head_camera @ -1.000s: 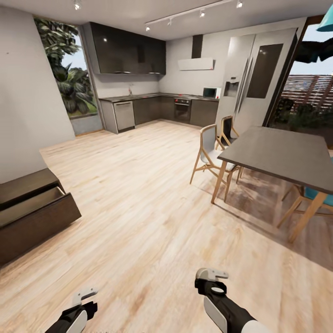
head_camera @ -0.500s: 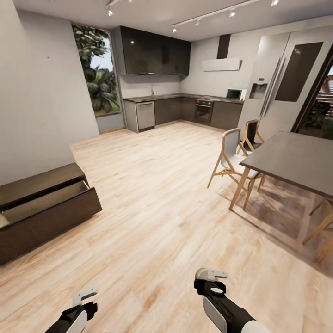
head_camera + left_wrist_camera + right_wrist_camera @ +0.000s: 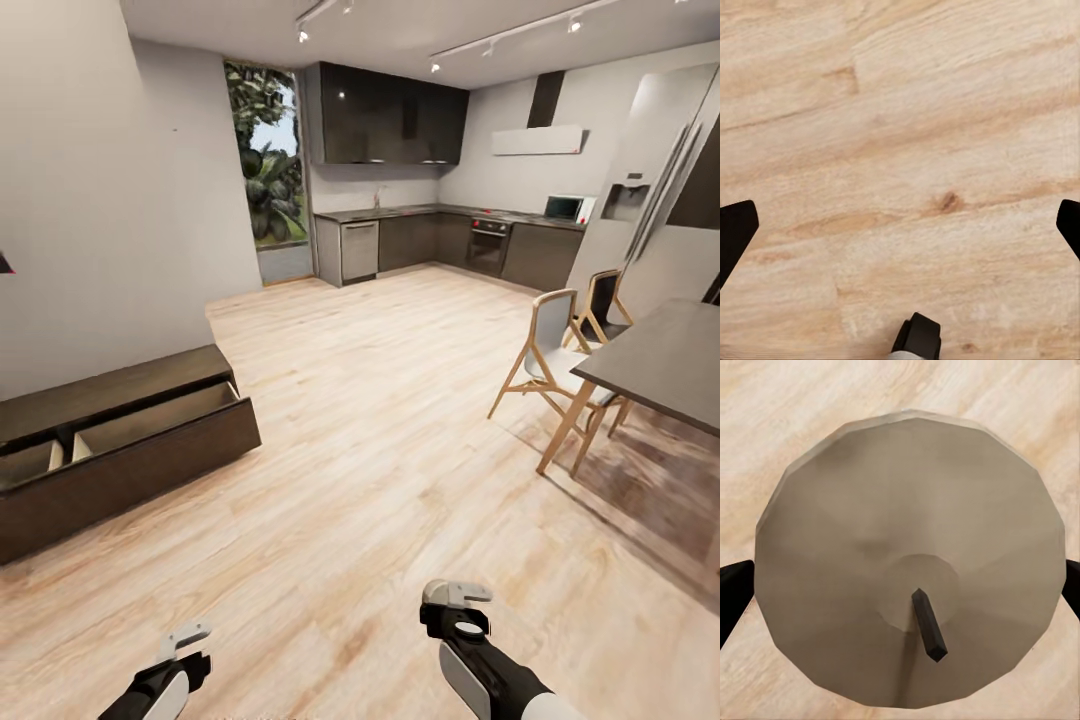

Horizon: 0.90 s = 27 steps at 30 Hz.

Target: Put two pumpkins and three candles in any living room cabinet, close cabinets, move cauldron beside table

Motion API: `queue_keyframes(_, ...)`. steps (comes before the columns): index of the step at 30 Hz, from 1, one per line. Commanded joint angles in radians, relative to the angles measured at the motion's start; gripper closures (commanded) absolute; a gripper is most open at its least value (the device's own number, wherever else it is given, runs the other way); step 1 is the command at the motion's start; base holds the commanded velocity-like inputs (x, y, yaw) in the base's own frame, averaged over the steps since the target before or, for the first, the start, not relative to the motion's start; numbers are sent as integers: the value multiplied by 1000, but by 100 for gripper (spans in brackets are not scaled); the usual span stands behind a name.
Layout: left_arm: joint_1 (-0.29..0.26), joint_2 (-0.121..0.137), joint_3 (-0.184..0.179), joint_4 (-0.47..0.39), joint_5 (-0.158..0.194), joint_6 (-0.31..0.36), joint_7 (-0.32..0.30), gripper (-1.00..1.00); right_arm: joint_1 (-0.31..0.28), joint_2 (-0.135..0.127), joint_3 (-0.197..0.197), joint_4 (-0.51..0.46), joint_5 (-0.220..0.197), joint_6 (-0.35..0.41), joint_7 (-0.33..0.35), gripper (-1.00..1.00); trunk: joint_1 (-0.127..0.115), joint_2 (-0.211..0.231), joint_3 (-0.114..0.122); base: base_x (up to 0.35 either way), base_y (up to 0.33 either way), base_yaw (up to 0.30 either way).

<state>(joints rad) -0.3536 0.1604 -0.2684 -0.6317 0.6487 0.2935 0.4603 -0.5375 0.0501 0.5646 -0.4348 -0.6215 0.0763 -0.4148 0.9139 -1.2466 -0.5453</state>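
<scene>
A grey-beige candle (image 3: pixel 911 559) with a short dark wick sits between the two dark fingertips of the right hand (image 3: pixel 900 585); in the right wrist view its rounded top reaches from one fingertip (image 3: pixel 735 596) to the other at the opposite edge, so the hand is pinching it, with pale wood floor (image 3: pixel 787 405) beneath. In the head view the right hand (image 3: pixel 455 605) hangs low over the floor in front of the robot, and the candle itself can be made out there as a small rounded shape at its fingers.

The left hand (image 3: pixel 900 225) has its fingertips (image 3: pixel 735 232) spread wide apart at the two edges of its wrist view, with nothing but floor boards between them. In the head view the left hand (image 3: pixel 183 645) is also low, well apart from the right hand.

Ahead of the left hand and further out to its side stands the long dark-brown cabinet (image 3: pixel 120 450) against the wall, its drawer (image 3: pixel 150 420) pulled out and showing a pale inside. Ahead of the right hand and out to its side are a dark dining table (image 3: pixel 665 360) with wooden chairs (image 3: pixel 550 370). Far ahead lies the kitchen (image 3: pixel 430 235).
</scene>
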Motion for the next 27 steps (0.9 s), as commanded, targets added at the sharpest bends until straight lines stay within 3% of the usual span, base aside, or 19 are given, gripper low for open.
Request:
queue_keyframes(1, -1, 2, -8, -2, 8, 3, 9, -100, -1, -1, 9, -2, -4, 5, -12, 100, -4, 7, 2, 0, 0, 284)
queue_keyframes(27, -1, 2, -8, -2, 8, 3, 9, -100, -1, 0, 9, -2, -4, 5, -12, 100, -104, 189, 84, 0, 0, 284)
